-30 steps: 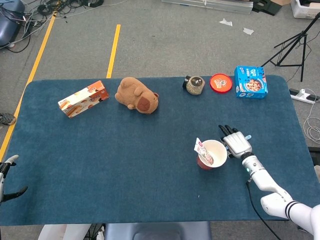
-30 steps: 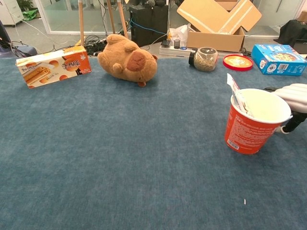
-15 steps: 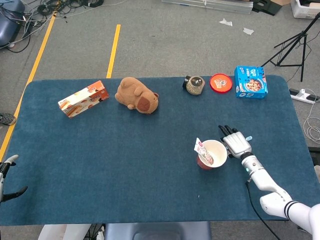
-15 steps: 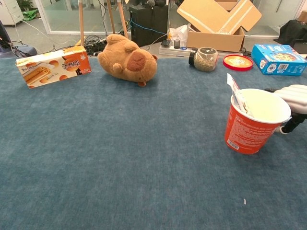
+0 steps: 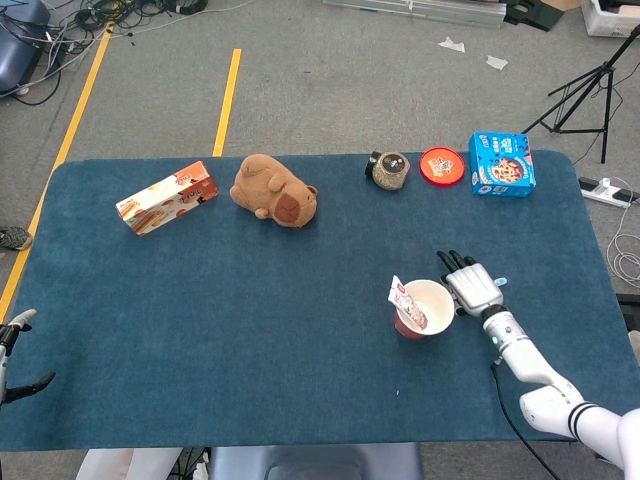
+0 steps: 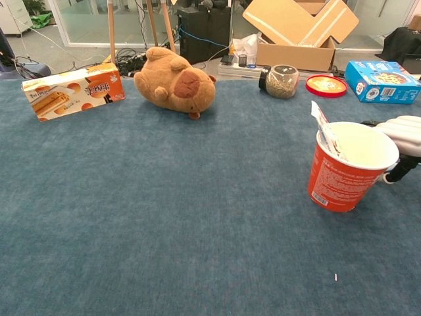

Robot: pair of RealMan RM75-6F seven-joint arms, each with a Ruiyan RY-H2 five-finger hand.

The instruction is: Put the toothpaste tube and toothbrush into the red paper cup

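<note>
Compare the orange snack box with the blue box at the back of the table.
The orange snack box is long and narrow, at the table's back left beside the plush toy; the blue box is squarer and flatter, at the back right beside the red lid. Both are printed cardboard packs lying flat, untouched by either hand.

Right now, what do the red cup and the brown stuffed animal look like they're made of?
The red cup looks like coated paper: a thin rolled rim, a matte white inside and a printed wall. The brown stuffed animal seems to be plush fabric, fuzzy and soft-edged with no shine.

Upright red paper cup (image 6: 343, 174), toothpaste tube (image 6: 325, 135) leaning inside its rim.
</note>
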